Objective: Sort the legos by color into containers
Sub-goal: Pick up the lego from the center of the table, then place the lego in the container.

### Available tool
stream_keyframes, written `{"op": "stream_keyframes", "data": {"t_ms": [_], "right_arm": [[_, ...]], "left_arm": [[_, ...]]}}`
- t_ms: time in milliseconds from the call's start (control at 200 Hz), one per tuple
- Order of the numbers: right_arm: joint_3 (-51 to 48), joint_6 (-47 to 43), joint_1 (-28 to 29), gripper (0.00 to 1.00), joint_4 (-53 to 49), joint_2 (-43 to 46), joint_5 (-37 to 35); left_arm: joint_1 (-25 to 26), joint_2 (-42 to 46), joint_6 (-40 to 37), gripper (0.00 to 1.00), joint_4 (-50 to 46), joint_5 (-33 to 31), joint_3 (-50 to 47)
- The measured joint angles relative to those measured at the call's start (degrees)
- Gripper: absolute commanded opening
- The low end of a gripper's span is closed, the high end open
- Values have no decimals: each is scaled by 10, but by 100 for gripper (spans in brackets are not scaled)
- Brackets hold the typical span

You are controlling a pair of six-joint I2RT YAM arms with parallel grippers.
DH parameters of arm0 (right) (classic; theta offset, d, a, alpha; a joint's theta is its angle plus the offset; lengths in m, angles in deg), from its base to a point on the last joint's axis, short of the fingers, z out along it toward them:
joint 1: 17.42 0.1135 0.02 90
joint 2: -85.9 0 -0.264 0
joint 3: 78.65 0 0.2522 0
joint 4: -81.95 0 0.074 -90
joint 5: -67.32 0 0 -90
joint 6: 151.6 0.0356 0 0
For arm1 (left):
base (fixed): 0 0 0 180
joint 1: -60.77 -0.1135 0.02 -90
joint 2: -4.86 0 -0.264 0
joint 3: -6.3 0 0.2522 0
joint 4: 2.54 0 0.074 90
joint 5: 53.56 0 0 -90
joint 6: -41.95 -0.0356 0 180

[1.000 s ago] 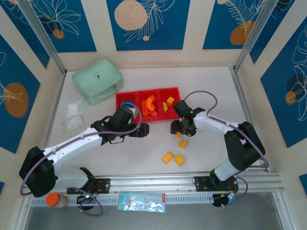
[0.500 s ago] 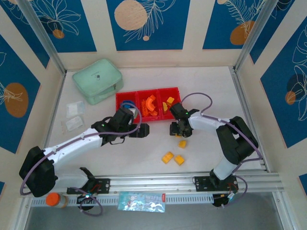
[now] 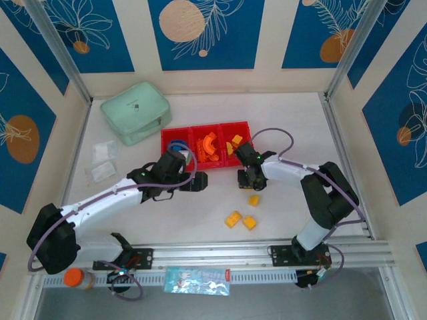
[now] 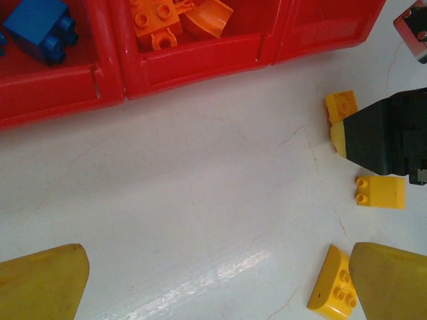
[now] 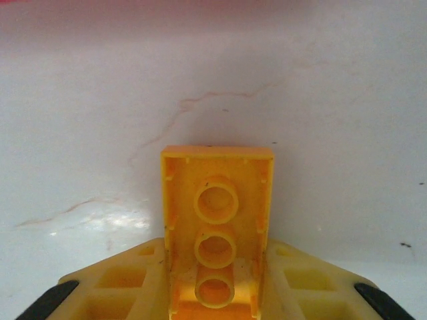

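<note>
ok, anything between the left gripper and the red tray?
No. Left wrist view shows bare white table between the left gripper and the red tray.

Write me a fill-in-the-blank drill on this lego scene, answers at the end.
1. The right pincer is shut on a ____ lego.
2. The left pincer, just in front of the tray, stands ____.
3. The tray's middle compartment holds ____ pieces.
Missing words: yellow; open; orange.
</note>
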Motion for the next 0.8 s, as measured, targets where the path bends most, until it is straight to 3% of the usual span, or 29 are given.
{"op": "stream_keyframes", "data": {"t_ms": [365, 630, 800], "right_arm": [[140, -49, -22, 29, -26, 23, 2], [292, -79, -65, 31, -34, -102, 5], [355, -91, -85, 42, -43, -176, 4]], "left_arm": [[0, -17, -12, 99, -12, -22, 59], [-1, -51, -17, 99, -24, -39, 105], [-7, -58, -26, 99, -28, -43, 118]]}}
